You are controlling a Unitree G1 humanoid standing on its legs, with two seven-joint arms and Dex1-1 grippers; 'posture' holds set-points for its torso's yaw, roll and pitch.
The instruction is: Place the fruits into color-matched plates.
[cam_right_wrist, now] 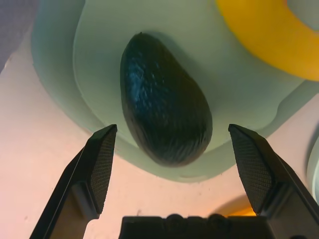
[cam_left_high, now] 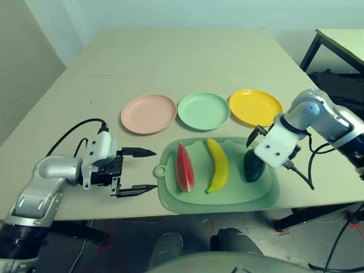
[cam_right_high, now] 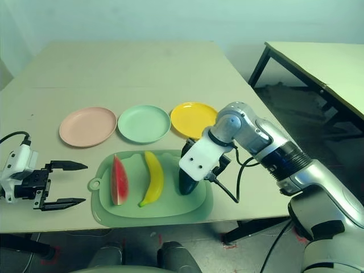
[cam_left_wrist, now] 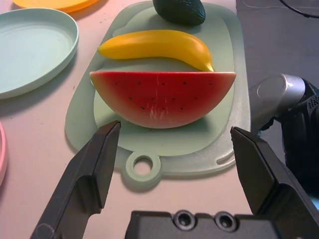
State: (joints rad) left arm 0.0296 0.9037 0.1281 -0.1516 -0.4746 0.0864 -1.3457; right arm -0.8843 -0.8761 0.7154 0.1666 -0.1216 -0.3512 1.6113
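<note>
Spread wide, the right end effector (cam_right_wrist: 172, 144) hangs over the pebbly, oval avocado (cam_right_wrist: 164, 99) on a smooth pale-green mat (cam_right_wrist: 99, 59).

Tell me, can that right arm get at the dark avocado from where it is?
Probably yes. The right gripper hangs open just above the avocado, a finger on either side, with nothing between them. The banana lies apart on the mat, so the way looks free.
</note>
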